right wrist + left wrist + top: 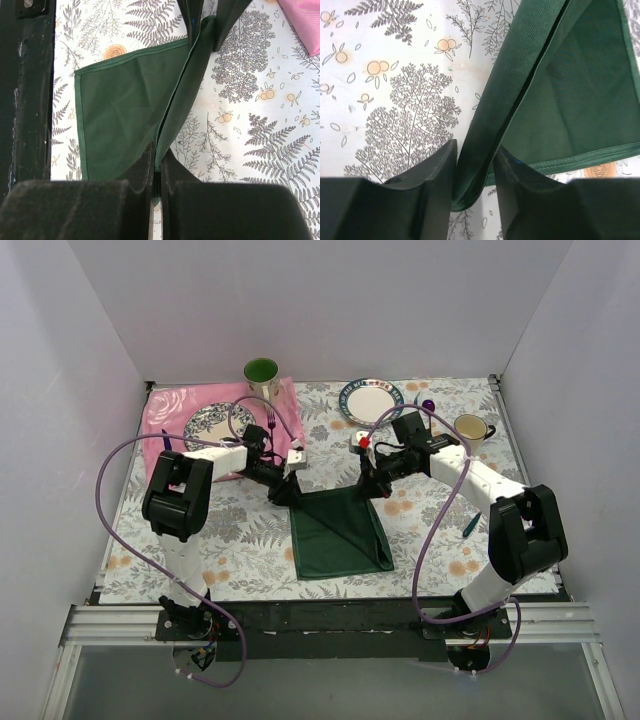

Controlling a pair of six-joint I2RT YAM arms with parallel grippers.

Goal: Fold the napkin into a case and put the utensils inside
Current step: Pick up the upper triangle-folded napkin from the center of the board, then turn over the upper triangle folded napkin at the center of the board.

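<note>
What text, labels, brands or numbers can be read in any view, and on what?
None can be read. The napkin, the fern-print tablecloth, the plate on the pink cloth, the far plate, the green cup and the cream mug show only pattern or plain colour.
The left arm and right arm carry no mark legible at this size.

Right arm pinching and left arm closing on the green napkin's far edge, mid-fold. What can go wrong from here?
1. The left fingers are still closing on a narrow bunched strip of the napkin; it may slip out during the fold.
2. The edge runs stretched between them and the right fingers; uneven motion would likely skew the fold or yank one corner free.
3. The rest lies loose on the table, so pulling may drag it instead of folding it.
</note>
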